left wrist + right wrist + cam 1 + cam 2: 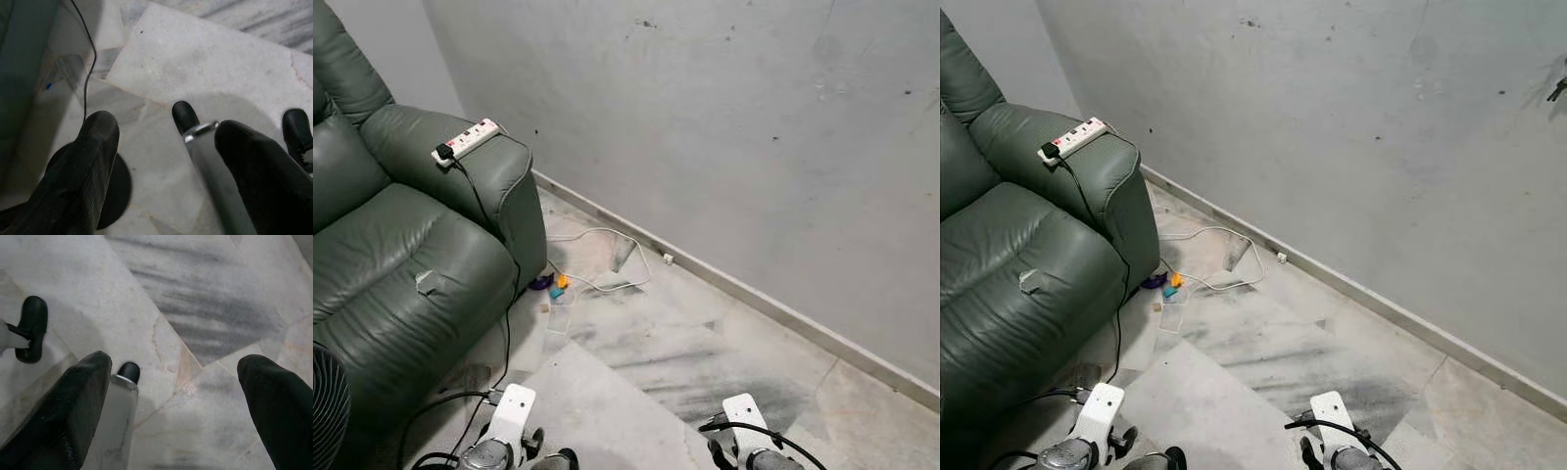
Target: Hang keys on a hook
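Marble floor (636, 382), pale and veined with grey smudges, runs up to a plain grey plastered wall (724, 127) speckled with small dark marks; a narrow pale skirting (783, 311) edges the joint. On the robot's left stands a padded armchair (401, 245) in dark green leather, plump and creased, with a small scuffed tear on the seat cushion. A white power strip (467, 140), long and rectangular, lies along the rounded armrest with a black plug in one end, and its thin black cord (494, 245) trails down the chair's side to the floor. Beside the chair's foot a white cable (607, 257) loops loosely over the tiles, with a few small bits in purple, orange and teal (553, 284) just beside it.

High on the wall at the far right of the right eye view a small dark fitting (1556, 88) juts out; I can't tell whether it is a hook, and I can't make out any keys.

Both arms hang low. The left gripper (166, 161) points at the floor, its matte black rubbery fingers spread apart with nothing between them. The right gripper (181, 406) hangs likewise over the veined slabs, fingers wide apart and empty. Below them stand slim silver legs with black rounded feet (185, 116).
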